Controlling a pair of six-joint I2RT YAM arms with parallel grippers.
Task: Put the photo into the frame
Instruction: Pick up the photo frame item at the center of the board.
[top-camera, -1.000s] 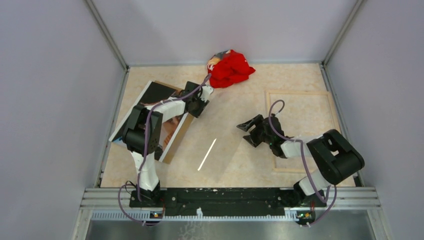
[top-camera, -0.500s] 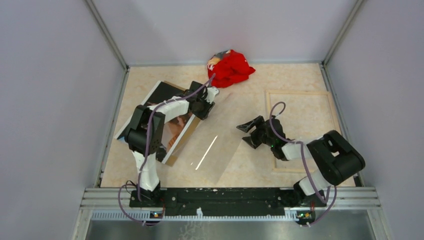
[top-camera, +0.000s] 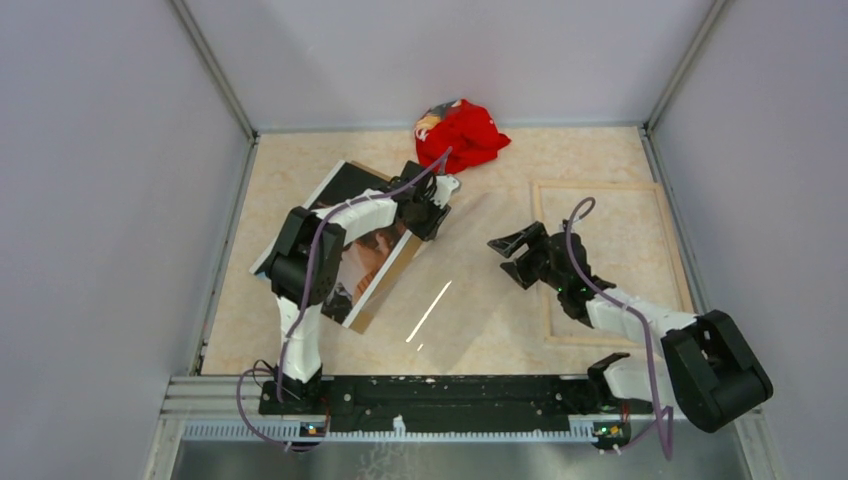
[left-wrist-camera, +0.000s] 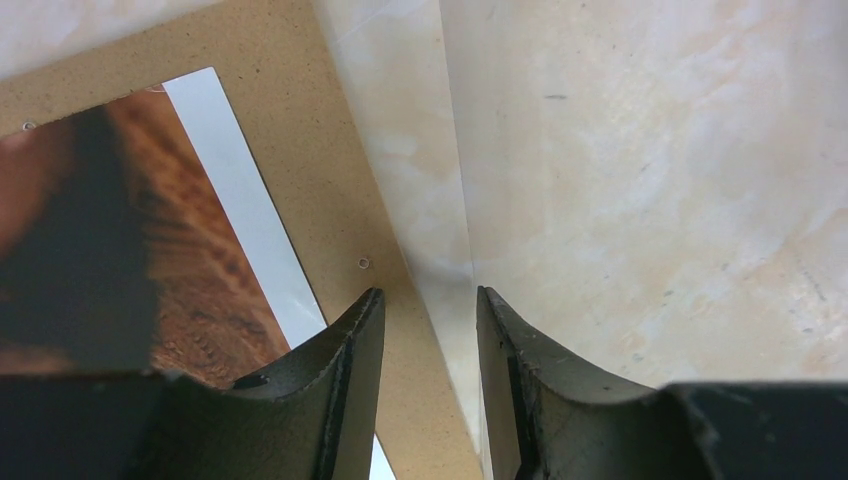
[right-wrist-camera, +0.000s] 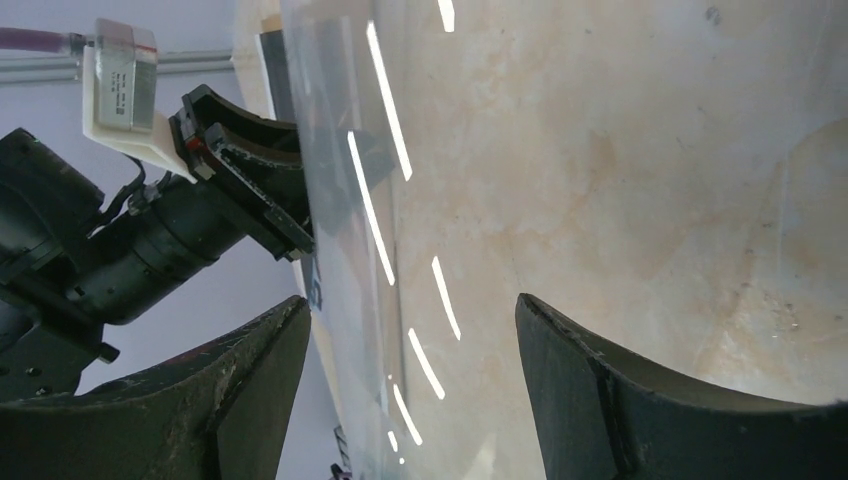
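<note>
Half photo (top-camera: 372, 262) hidden; left arm (top-camera: 345, 212) across

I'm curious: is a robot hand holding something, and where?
The left gripper pinches nothing, its fingers apart at the edge of the photo's backing board; the right gripper holds nothing.

Robot test cell in a lab, not a home or shop. Boxed in on three sides by plain grey panels (top-camera: 100, 200), joined at the corners by bare aluminium posts (top-camera: 213, 68). Pale marbled tabletop (top-camera: 300, 150) as the work surface, lit evenly from above. Two small black-and-white arms, left arm (top-camera: 300, 265) and right arm (top-camera: 640, 315), bolted to a slotted metal rail (top-camera: 200, 395) along the near edge. Exposed purple cabling (top-camera: 238, 400) looped at the bases. White camera module (right-wrist-camera: 125, 85) strapped to one wrist.
</note>
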